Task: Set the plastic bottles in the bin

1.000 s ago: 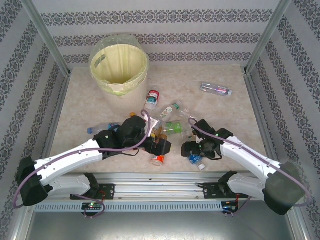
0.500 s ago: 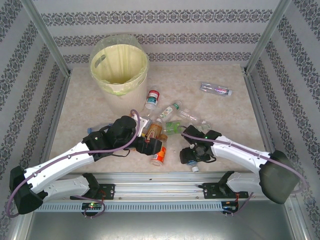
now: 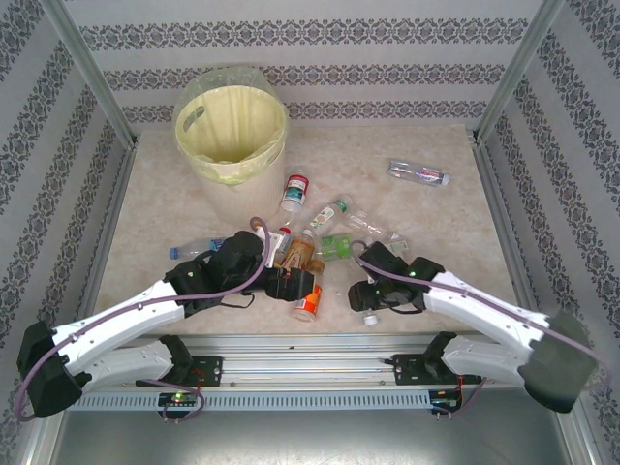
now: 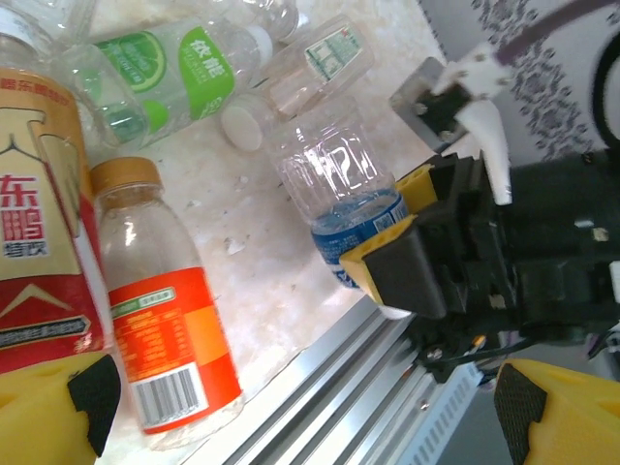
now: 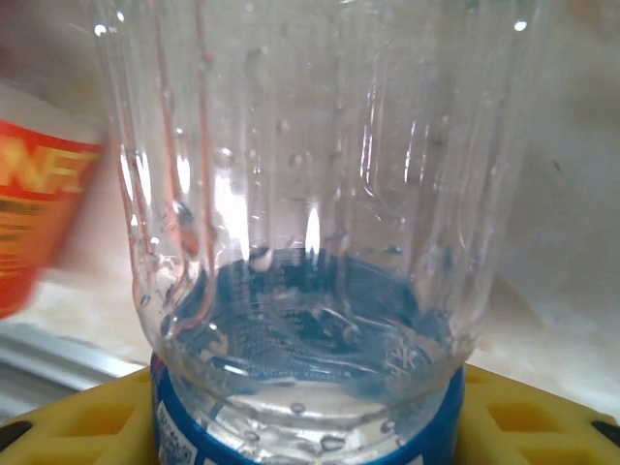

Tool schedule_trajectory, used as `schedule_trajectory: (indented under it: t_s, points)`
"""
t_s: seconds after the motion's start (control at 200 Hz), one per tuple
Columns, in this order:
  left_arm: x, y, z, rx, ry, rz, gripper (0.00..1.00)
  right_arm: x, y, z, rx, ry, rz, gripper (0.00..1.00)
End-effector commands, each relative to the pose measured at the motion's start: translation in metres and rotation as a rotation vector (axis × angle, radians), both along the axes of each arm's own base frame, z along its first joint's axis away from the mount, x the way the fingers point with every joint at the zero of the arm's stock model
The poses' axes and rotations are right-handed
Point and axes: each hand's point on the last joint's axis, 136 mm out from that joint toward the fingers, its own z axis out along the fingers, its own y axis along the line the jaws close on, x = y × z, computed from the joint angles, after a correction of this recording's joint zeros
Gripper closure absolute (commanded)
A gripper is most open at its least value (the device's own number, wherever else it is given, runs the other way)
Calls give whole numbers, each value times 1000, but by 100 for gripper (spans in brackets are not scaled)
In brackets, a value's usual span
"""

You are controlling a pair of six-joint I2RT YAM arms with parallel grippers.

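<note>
Marbled table (image 3: 441, 218): right end effector (image 4: 392, 232) grips blue-labelled bottle (image 5: 310, 194).

Left hand (image 3: 298, 284) spread wide; right hand (image 3: 366, 296) clamped.

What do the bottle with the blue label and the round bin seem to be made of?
The blue-labelled bottle looks like thin clear plastic, glossy: you see through its ribbed wall, which carries bright highlights and droplets. The bin seems matte cream plastic, lined with a translucent yellow-green film bag.
</note>
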Motion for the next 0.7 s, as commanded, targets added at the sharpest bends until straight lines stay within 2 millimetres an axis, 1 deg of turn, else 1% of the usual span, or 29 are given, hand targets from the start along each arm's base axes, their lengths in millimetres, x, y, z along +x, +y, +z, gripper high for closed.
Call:
schedule_trajectory:
  t_s: [0.0,0.1,0.205,0.295,0.41,0.58,0.694]
  points:
    - [10,-18,30,-210,-7,26,0,4,26,38,160,-77,70,48]
    - [15,-26,39,-267,-25,26,0,4,42,61,269,-111,106,48]
    - [23,-31,42,-283,-49,32,0,3,59,84,375,-131,148,50]
    - [28,-39,48,-315,-57,32,0,2,69,99,438,-141,178,49]
    - [34,-44,50,-328,-58,37,0,-1,79,117,510,-150,217,50]
    - [42,-49,51,-350,-70,56,0,-7,88,132,589,-144,253,49]
    - [46,-56,52,-383,-71,49,0,-8,90,134,604,-142,262,49]
